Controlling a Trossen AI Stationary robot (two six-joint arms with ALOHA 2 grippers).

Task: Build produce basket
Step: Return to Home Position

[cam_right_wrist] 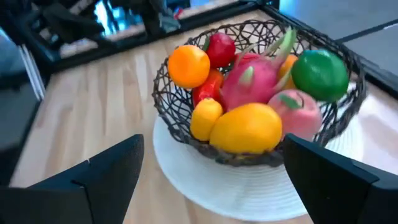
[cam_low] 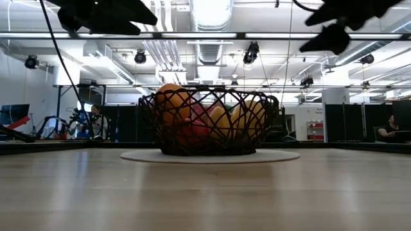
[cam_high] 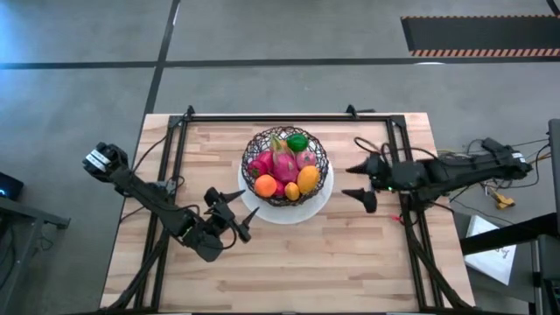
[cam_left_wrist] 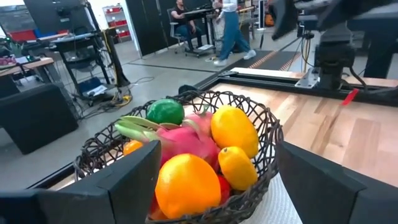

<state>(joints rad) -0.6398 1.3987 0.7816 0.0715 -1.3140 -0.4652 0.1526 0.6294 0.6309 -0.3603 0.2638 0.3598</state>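
The left claw (cam_high: pixel 240 215) hangs spread just beside the basket (cam_high: pixel 251 150). The basket sits on a white plate (cam_high: pixel 320 205) mid-desk (cam_high: pixel 306 262), heaped with produce (cam_high: pixel 284 166). Its wire looks stiff and light, best gripped at the rim. The right claw (cam_high: pixel 357 182) is spread too.

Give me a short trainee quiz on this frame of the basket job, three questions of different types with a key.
1. True or false: the basket stands on a white plate.
2. Where is the green fruit? A. in the basket; B. on the bare table; C. held in the left jaws.
3. Fill in: the left jaws and the right jaws are both ____ (open or shut).

Key: 1 true; 2 A; 3 open.
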